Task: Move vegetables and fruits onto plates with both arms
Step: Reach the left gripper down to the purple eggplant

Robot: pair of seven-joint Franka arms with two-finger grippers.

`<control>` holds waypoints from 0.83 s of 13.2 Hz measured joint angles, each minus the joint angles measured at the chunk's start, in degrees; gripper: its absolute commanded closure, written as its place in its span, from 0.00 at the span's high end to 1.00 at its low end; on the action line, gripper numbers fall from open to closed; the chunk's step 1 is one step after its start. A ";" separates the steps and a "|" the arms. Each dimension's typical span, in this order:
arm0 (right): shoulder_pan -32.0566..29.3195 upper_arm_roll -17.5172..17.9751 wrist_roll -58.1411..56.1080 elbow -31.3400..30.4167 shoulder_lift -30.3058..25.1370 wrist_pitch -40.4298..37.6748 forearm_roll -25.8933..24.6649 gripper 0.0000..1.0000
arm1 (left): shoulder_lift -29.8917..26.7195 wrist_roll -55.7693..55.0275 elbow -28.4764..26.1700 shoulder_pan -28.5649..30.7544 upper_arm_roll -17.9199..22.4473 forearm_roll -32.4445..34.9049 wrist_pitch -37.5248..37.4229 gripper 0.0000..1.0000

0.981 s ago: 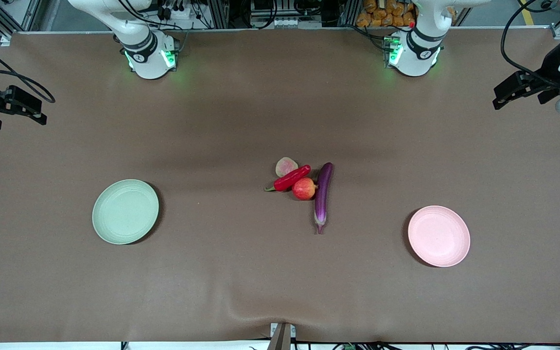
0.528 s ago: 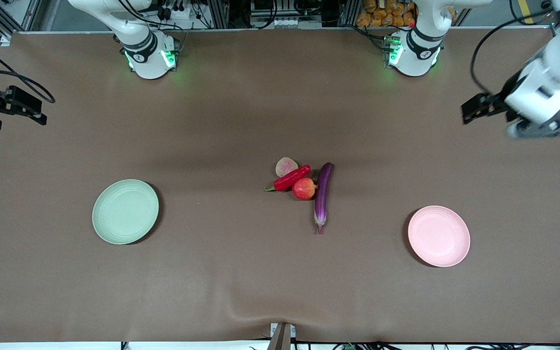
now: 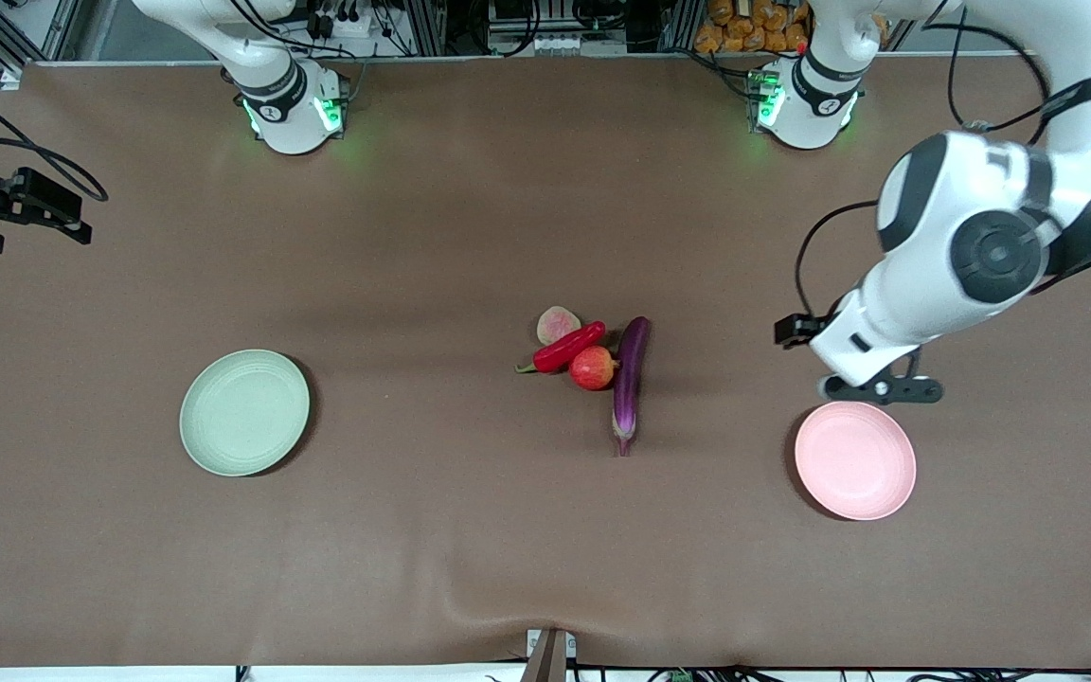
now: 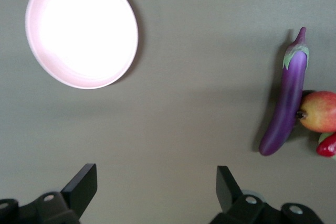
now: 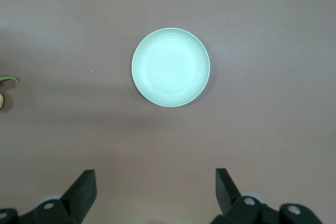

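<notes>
The purple eggplant, red chili, red apple and pale peach lie touching in a cluster at the table's middle. The mint green plate lies toward the right arm's end, the pink plate toward the left arm's end; both are bare. My left gripper hangs open and empty over the cloth beside the pink plate. Its wrist view shows the pink plate, eggplant and apple. My right gripper waits open and empty at the table's end; its wrist view shows the green plate.
The brown cloth covers the whole table. The two arm bases stand along the table's edge farthest from the front camera. A small clamp sits at the edge nearest that camera.
My left arm has swung in from the table's end and now hangs beside the pink plate. The right arm and all the produce have not moved.
</notes>
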 measured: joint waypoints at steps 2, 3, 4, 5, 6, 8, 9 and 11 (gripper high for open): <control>0.00 0.00 0.00 0.00 0.00 0.00 0.00 1.00 | 1.39 -0.93 -1.27 -0.74 -0.19 0.00 3.54 1.00; 0.00 0.00 0.00 0.00 0.00 0.00 0.00 1.00 | 1.59 -1.24 -2.44 -0.95 -0.29 0.00 5.29 1.00; 0.00 0.00 0.00 0.00 0.00 0.00 0.00 1.00 | 1.63 -1.48 -3.85 -1.26 -0.46 0.00 7.15 1.00; 0.00 0.00 0.00 0.00 0.00 -0.01 0.00 1.00 | 1.64 -1.92 -5.63 -1.77 -0.61 0.00 9.72 1.00; 0.00 0.00 0.00 0.00 0.01 -0.02 0.00 1.00 | 1.64 -2.15 -7.70 -2.39 -0.71 0.00 12.77 1.00; 0.00 0.00 0.00 0.00 0.02 -0.02 0.00 1.00 | 1.70 -2.54 -12.80 -3.74 -1.01 -0.01 20.39 1.00; 0.00 0.00 0.00 0.00 0.02 -0.03 0.00 1.00 | 1.73 -3.25 -15.26 -4.15 -1.47 -0.01 23.67 1.00; 0.00 0.00 0.00 0.00 0.02 -0.03 0.00 1.00 | 1.73 -4.57 -18.63 -4.44 -2.94 -0.01 27.06 1.00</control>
